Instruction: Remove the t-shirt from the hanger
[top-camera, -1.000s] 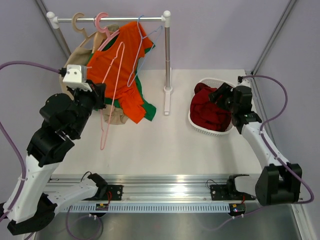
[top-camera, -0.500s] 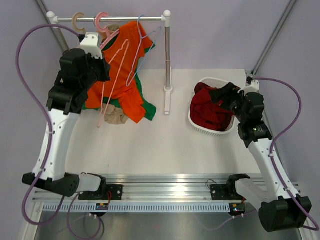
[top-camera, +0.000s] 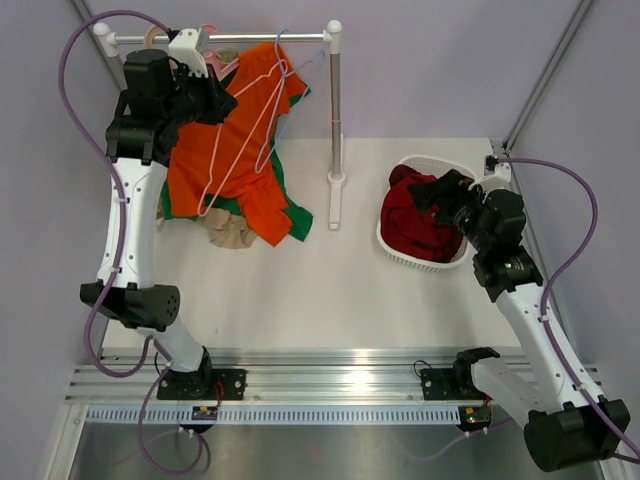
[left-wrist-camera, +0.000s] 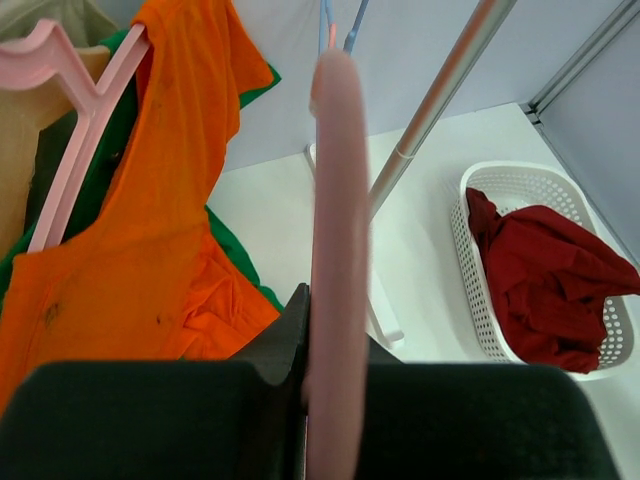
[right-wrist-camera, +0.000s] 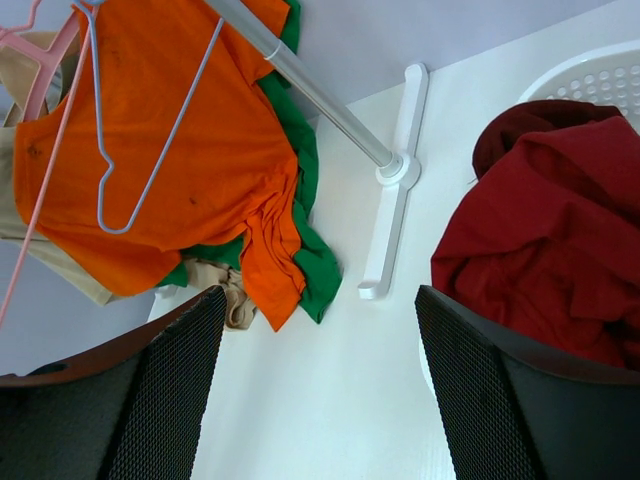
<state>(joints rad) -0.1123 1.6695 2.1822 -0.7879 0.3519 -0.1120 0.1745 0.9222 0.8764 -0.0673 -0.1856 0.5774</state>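
Note:
The crimson t-shirt (top-camera: 412, 225) lies bunched in the white basket (top-camera: 425, 163) at the right, off the hanger; it also shows in the right wrist view (right-wrist-camera: 545, 240). The thin light-pink hanger (top-camera: 204, 208) is bare and dangles in front of the orange shirt. My left gripper (top-camera: 213, 97) is raised close to the rack's rod and is shut on the hanger's bar (left-wrist-camera: 336, 220). My right gripper (top-camera: 441, 190) is open and empty, high above the basket, fingers (right-wrist-camera: 165, 390) wide apart.
A clothes rack rod (top-camera: 250, 38) on a white post (top-camera: 336, 110) holds an orange shirt with green edging (top-camera: 245, 170), a pale blue hanger (top-camera: 283, 100), a thick pink hanger (left-wrist-camera: 75, 130) and a beige garment (top-camera: 228, 233). Purple cables loop off both arms.
My left arm has swung back from beside the orange shirt to the rod, carrying the pink hanger. My right gripper has risen and moved sideways over the basket.

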